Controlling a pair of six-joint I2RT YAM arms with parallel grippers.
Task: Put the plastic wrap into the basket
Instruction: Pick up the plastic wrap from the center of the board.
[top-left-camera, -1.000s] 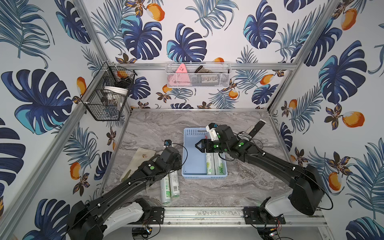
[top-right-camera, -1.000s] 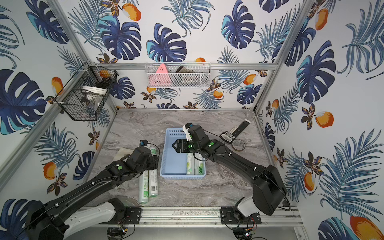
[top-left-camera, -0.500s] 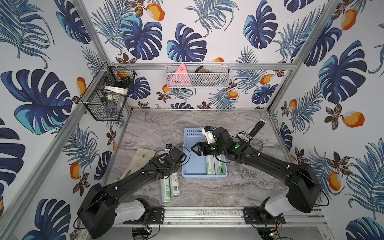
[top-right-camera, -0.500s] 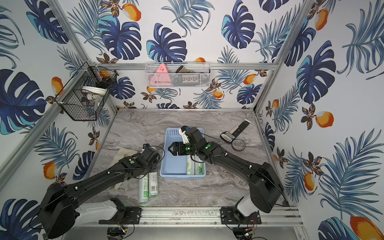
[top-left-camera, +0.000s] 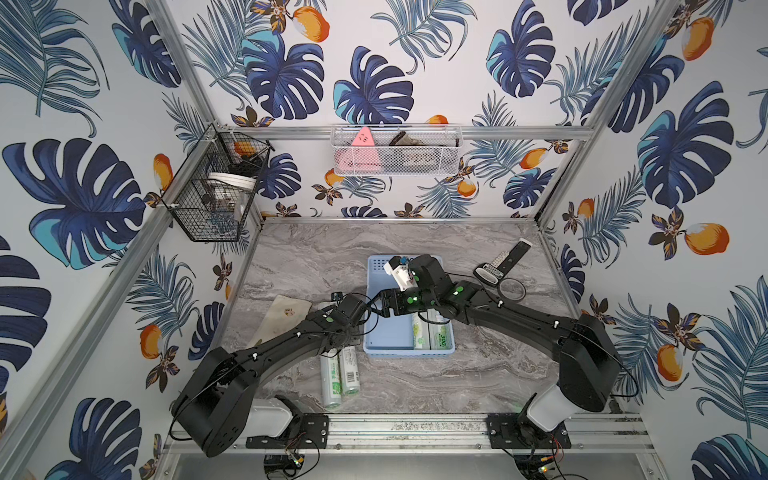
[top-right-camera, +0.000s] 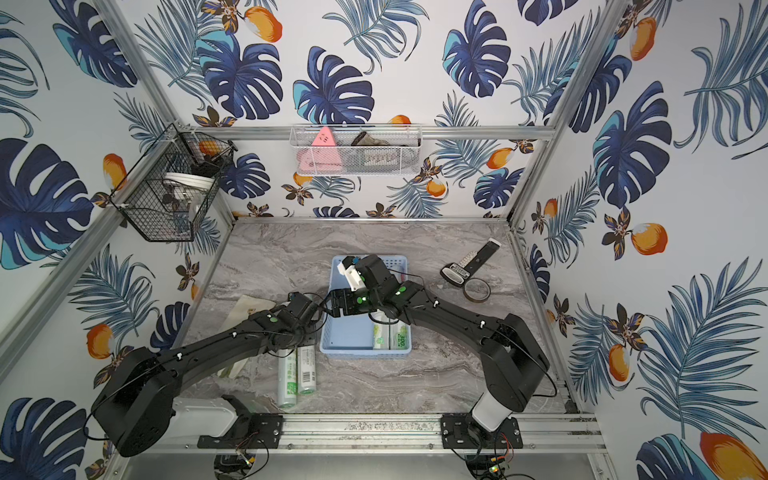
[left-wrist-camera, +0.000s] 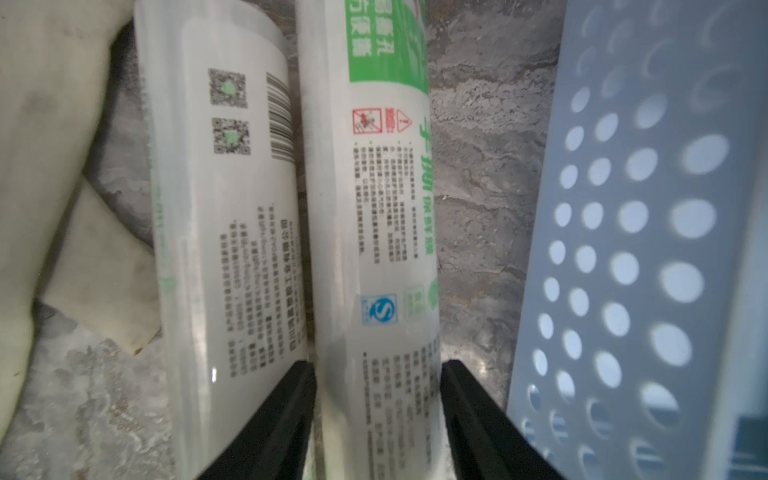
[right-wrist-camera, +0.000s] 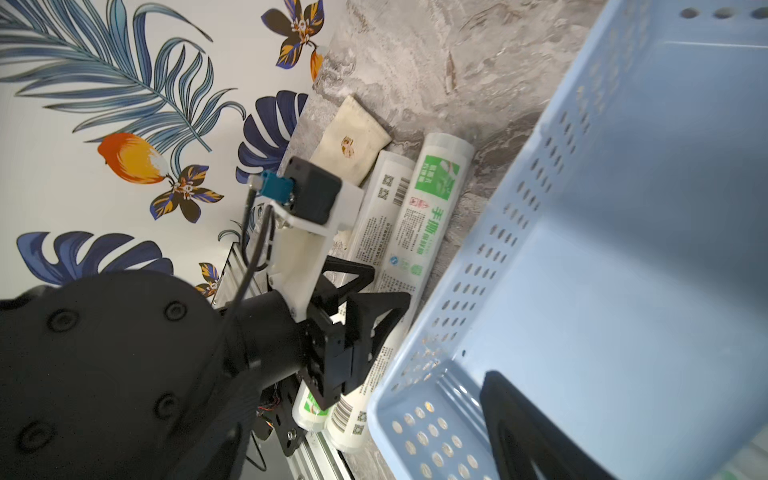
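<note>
Two plastic wrap rolls (top-left-camera: 331, 376) (top-left-camera: 350, 370) lie side by side on the table, just left of the basket (top-left-camera: 388, 332). My left gripper (left-wrist-camera: 376, 374) is closing on the roll (left-wrist-camera: 374, 232) next to the basket wall, one black finger (left-wrist-camera: 299, 382) on each side. That roll still rests on the table. Two more plastic wrap rolls (top-left-camera: 420, 334) (top-left-camera: 440, 334) lie along the right side of the light blue basket (top-right-camera: 349, 332). My right gripper (top-left-camera: 384, 306) hovers open over the basket's left half, holding nothing. Both of its fingers (right-wrist-camera: 519, 415) show in the right wrist view.
A cream cloth pouch (top-left-camera: 286, 311) lies left of the loose rolls, touching the outer one. A remote (top-left-camera: 513, 253), a small black device (top-left-camera: 490, 272) and a ring (top-left-camera: 512, 287) sit at the back right. A black wire basket (top-left-camera: 216, 187) and a white mesh basket (top-left-camera: 395, 151) hang on the walls.
My left arm has stretched lower over the loose rolls and its gripper is closing on the roll beside the basket. My right gripper has shifted slightly left over the basket.
</note>
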